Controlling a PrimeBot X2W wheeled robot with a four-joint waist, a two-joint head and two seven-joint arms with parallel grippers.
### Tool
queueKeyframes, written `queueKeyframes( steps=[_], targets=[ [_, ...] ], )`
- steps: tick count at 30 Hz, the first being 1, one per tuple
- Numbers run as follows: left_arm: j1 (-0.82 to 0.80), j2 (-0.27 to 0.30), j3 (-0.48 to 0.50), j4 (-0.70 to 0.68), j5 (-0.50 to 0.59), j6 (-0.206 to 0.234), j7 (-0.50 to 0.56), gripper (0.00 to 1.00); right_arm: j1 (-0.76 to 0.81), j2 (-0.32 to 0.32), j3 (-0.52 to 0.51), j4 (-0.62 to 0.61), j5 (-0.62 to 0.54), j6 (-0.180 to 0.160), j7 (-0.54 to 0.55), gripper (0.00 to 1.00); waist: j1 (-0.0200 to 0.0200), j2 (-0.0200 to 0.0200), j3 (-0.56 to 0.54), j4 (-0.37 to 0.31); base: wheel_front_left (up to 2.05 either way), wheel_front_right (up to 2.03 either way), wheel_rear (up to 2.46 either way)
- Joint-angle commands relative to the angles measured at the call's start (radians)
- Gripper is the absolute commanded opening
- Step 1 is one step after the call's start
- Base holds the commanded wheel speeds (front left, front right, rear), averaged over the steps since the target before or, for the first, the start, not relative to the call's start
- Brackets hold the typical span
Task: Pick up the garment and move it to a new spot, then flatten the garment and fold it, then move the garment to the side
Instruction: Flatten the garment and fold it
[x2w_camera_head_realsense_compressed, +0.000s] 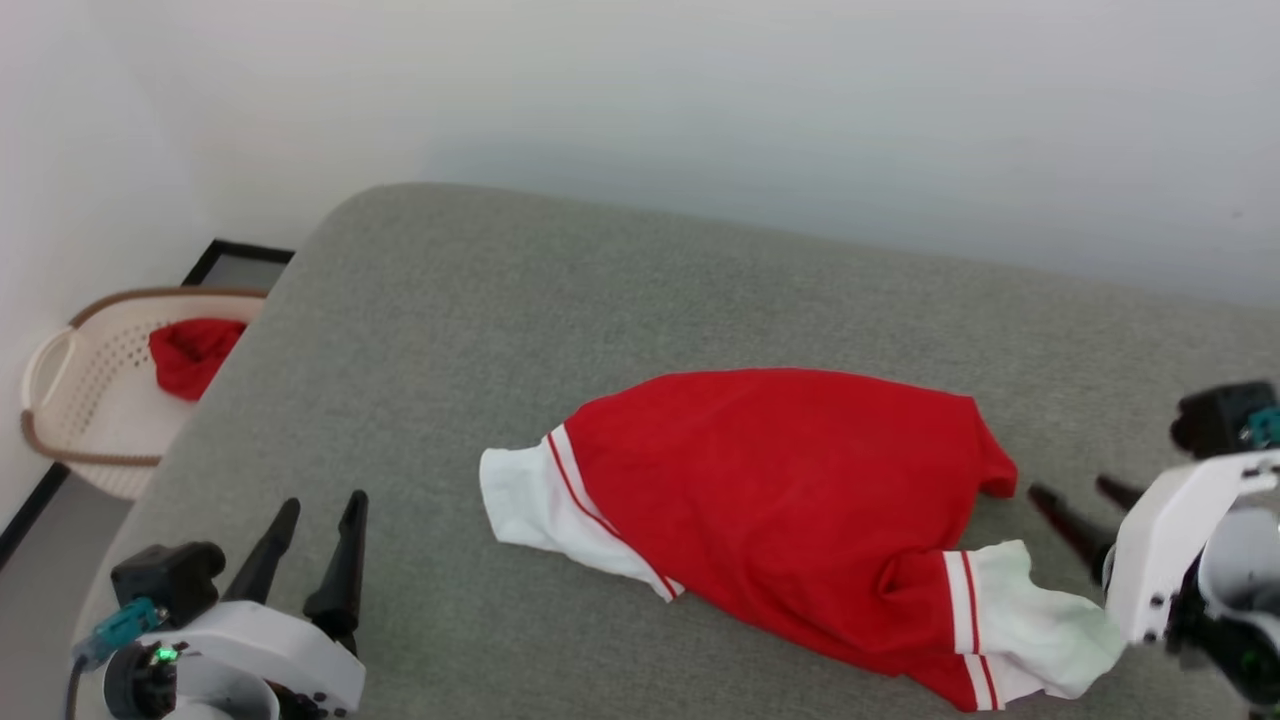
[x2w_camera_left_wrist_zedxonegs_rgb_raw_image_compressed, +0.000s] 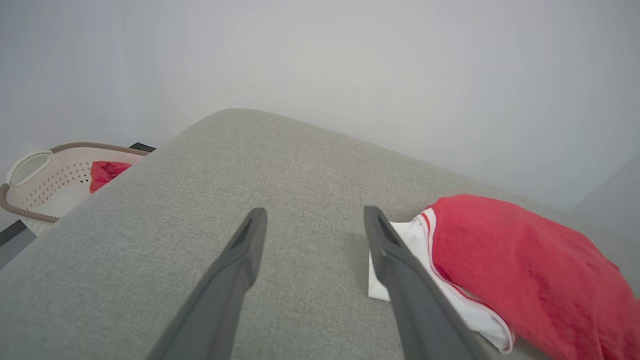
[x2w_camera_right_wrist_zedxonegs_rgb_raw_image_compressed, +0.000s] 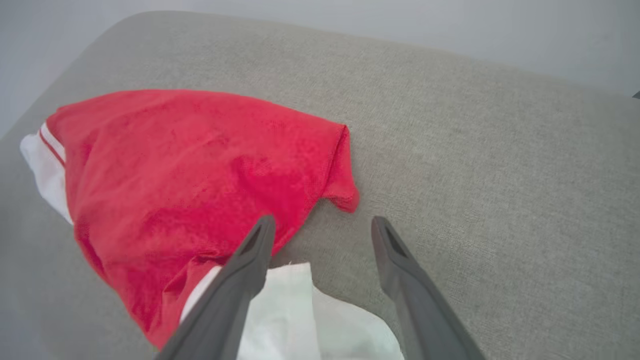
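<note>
The garment (x2w_camera_head_realsense_compressed: 790, 500) is a bright red shirt with white, red-striped sleeves, lying rumpled and roughly flat on the grey cushioned surface (x2w_camera_head_realsense_compressed: 500, 320). No lettering shows on it. One white sleeve (x2w_camera_head_realsense_compressed: 530, 500) points left, the other (x2w_camera_head_realsense_compressed: 1040, 620) lies at the lower right. My left gripper (x2w_camera_head_realsense_compressed: 322, 512) is open at the lower left, well left of the shirt; in its wrist view the garment (x2w_camera_left_wrist_zedxonegs_rgb_raw_image_compressed: 525, 270) lies just right of the gripper (x2w_camera_left_wrist_zedxonegs_rgb_raw_image_compressed: 315, 216). My right gripper (x2w_camera_head_realsense_compressed: 1078, 492) is open beside the shirt's right edge, above the garment (x2w_camera_right_wrist_zedxonegs_rgb_raw_image_compressed: 200, 165), holding nothing.
A cream laundry basket (x2w_camera_head_realsense_compressed: 70, 400) with a red cloth (x2w_camera_head_realsense_compressed: 195, 352) inside stands on the floor left of the surface. A pale wall runs behind. Bare grey fabric spreads to the left of and behind the shirt.
</note>
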Motion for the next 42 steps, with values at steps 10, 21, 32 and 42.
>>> queueKeyframes(
  steps=[10,21,32,42],
  targets=[
    [0.011,0.004,0.007,-0.034,-0.007,0.003,-0.005,1.00,0.155,0.034,-0.042,-0.176,0.008,-0.001,0.199,1.00,0.0000,0.0000,0.023,-0.038,0.00,0.00,0.00],
    [-0.051,-0.020,-0.011,-0.029,0.004,-0.013,-0.006,1.00,0.109,0.080,-0.068,-0.087,-0.021,-0.001,0.264,1.00,0.0000,0.0000,0.125,-0.015,0.00,0.00,0.00],
    [-0.084,-0.035,-0.010,0.016,0.023,-0.028,-0.017,1.00,0.050,0.071,-0.033,0.019,0.000,-0.001,0.263,0.00,0.0000,0.0000,0.136,-0.003,0.00,0.00,0.00],
    [-0.045,-0.044,0.002,0.032,0.041,-0.043,-0.024,1.00,-0.009,0.048,-0.116,0.001,-0.028,-0.001,0.227,0.00,0.0000,0.0000,0.077,0.000,0.00,0.00,0.00]
  ],
)
